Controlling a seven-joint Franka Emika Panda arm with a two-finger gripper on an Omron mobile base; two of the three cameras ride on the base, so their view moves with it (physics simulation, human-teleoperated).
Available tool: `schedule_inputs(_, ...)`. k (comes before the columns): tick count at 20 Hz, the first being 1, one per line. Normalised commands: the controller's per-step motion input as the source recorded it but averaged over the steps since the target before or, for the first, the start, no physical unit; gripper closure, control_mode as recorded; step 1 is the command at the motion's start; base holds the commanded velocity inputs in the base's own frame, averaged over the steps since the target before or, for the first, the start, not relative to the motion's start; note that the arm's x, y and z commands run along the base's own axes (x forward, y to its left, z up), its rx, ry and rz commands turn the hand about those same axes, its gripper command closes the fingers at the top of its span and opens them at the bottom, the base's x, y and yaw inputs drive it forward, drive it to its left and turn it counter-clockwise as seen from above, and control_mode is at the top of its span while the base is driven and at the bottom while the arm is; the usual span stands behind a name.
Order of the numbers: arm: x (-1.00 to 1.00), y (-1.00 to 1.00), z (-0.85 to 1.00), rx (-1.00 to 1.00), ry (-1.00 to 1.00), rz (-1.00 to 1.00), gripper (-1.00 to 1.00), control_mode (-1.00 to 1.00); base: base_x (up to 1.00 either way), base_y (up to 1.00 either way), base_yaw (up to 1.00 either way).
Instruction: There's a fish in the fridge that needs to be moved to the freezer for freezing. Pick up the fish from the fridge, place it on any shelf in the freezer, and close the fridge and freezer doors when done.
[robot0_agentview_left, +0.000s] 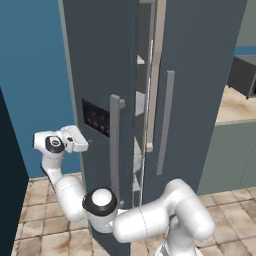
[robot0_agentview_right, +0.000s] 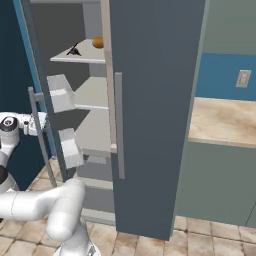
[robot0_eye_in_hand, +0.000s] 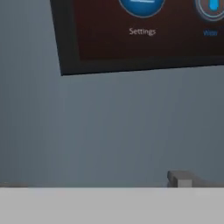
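The tool hovers right up against the freezer door, just beside its black panel; I cannot tell how wide its fingers stand. That door stands partly open. Inside, on the top shelf, the fish lies near the orange ball. The fridge door looks shut.

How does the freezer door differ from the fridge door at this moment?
The freezer door bears a black control panel; the fridge door has a plain front. The freezer door stands ajar; the fridge door looks shut. Both are tall and dark grey, each with a vertical light grey bar handle.
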Motion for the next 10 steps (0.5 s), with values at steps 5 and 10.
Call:
schedule_inputs(5, 0.43, -1.00, 0.00, 0.13, 0.00, 0.00, -1.00, -1.00, 0.00, 0.00, 0.00)
schedule_inputs(10, 0.56, -1.00, 0.00, 0.15, 0.00, 0.00, -1.00, -1.00, 0.00, 0.00, 0.00)
